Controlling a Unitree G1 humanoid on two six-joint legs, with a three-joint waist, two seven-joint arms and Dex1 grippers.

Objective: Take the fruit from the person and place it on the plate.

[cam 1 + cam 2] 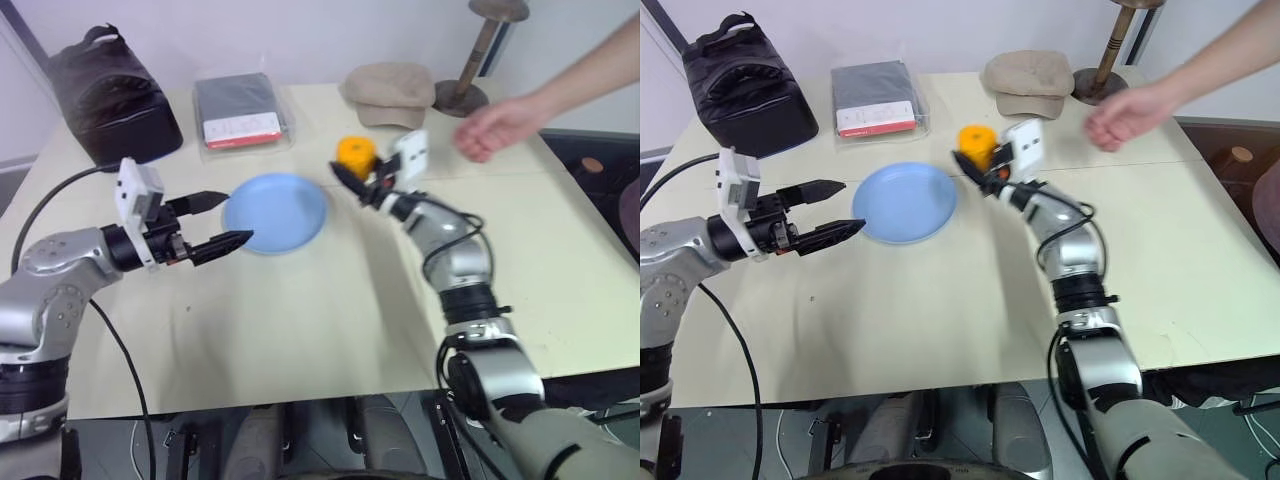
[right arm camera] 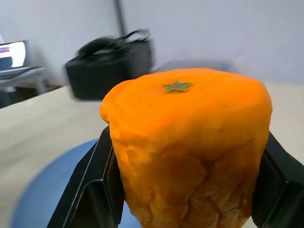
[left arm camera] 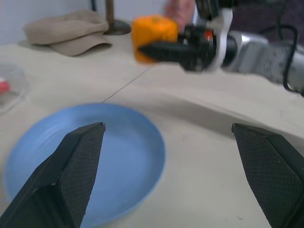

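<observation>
While the right gripper (image 1: 352,176) holds the fruit (image 1: 356,153) tight between its two black fingers, it stands in the upper middle of the frame, just to the right of the plate (image 1: 275,213) and above the table (image 1: 300,320). The fruit is not yet over the plate, so the step in hand seems to be the carrying of it toward the blue disc. To do this well, the arm should probably bring the fruit over the middle of the plate, lower it until it is near the surface, and only then let go, because a rounded fruit may roll off the shallow rim. The left gripper (image 1: 215,222), at the left of the frame, has its fingers wide apart and empty, very near the plate's left edge; it should stay clear. The person's hand (image 1: 495,128) is at the upper right, well apart from the fruit.
</observation>
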